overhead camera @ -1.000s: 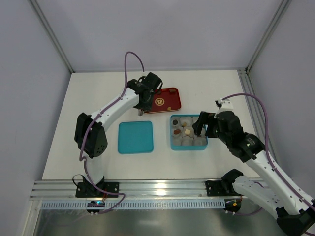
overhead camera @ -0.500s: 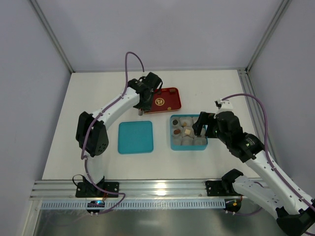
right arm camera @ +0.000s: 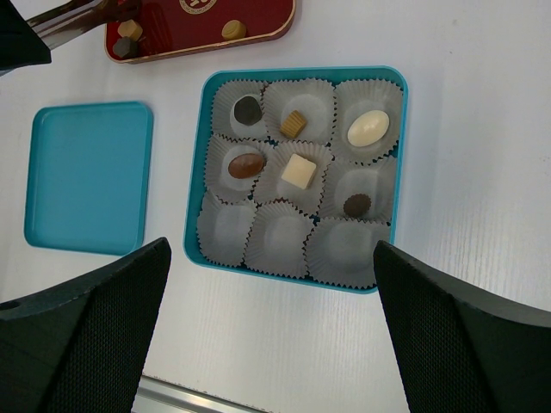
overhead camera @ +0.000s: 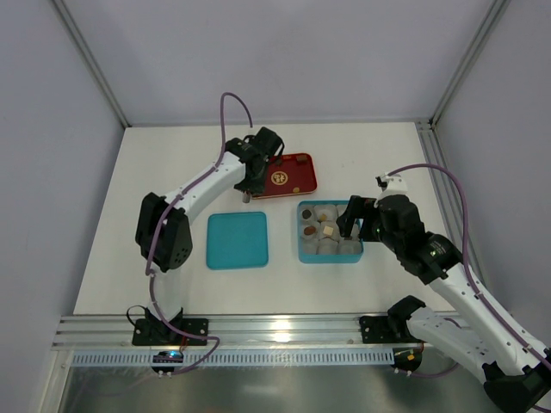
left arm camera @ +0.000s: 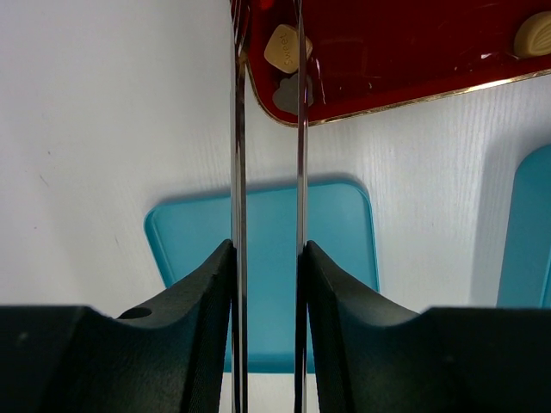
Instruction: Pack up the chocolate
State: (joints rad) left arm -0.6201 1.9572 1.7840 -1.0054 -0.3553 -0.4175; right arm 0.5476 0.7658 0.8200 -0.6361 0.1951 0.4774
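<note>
Steel left pincer (left arm camera: 267, 26) tips cropped nr cream choc (left arm camera: 287, 47), grip unclear; right pincer (right arm camera: 271, 249) spread wide, empty.

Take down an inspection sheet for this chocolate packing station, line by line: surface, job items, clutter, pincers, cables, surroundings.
Surface: white table, no spills seen.
Job's things: teal box holds nine paper cups. Six of them carry chocolate, and the near row of three is empty. More pieces lie on the red tray. The teal lid lies flat to the left of the box.
Clutter: nothing seen.
Grippers: left pincer is at the tray's left end with its thin blades close together, grip unclear. Right pincer is open above the box.
Cables: a purple cable loops off each arm.
Surroundings: grey walls, metal rail at the near edge.
</note>
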